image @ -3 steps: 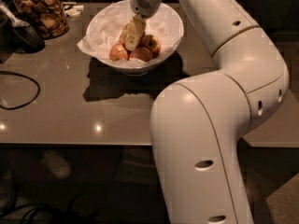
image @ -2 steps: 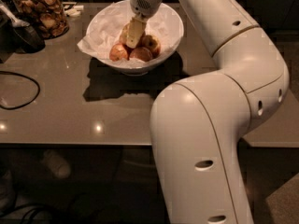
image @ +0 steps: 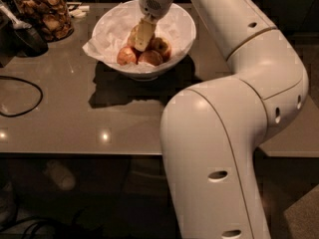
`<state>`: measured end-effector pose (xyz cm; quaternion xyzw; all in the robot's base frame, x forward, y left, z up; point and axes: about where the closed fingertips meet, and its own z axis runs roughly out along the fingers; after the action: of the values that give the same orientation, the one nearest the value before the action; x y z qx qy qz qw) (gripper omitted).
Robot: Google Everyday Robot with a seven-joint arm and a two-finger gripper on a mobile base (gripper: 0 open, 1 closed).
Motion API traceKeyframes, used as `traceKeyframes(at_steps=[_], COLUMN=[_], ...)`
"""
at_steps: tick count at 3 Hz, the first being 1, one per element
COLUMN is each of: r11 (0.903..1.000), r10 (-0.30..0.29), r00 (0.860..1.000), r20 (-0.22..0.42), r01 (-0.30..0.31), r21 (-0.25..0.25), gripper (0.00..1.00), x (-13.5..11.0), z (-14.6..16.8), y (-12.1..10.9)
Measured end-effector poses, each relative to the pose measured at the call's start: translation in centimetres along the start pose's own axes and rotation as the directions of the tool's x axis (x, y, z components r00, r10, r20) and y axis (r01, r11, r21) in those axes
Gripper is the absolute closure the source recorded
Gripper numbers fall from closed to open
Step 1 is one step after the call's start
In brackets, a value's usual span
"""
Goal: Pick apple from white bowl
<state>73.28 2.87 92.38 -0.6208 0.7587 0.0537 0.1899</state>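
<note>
The apple (image: 132,37) sits in the middle of the bowl (image: 185,23), near the back of the fruit pile. Only a yellowish sliver of it shows, just left of the claw (image: 141,44). The claw slants down into the bowl and covers most of the apple. It reaches the fruit, and has closed, but I cannot tell whether it is gripping anything.

Three smaller, redder apples lie around it. One (image: 126,57) is at the front left, one (image: 150,59) is at the front, and one (image: 161,47) is to the right, just beside the claw. All of them rest on crumpled white paper (image: 107,33) that spills over the bowl's left rim.

The bowl stands on a glossy grey-brown surface (image: 75,118) and throws a dark shadow towards the front. At the far left corner, well apart from the bowl, is a glass jar (image: 44,14) of brown snacks. A black cable (image: 31,105) loops along the left edge. The big white arm (image: 234,98) fills the right side and reaches up and over to the bowl.
</note>
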Motion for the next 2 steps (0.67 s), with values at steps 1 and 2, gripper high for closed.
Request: traceKeyframes(at_steps=[1, 2], r11=[1.0, 0.9998], r10=[0.0, 0.001], r00=[1.0, 1.0], r20=[0.0, 0.029], r01=[0.0, -0.001], r21=[0.0, 0.021], gripper=[1.0, 1.0], x=[0.0, -0.47], z=[0.0, -0.73], y=[0.0, -0.35])
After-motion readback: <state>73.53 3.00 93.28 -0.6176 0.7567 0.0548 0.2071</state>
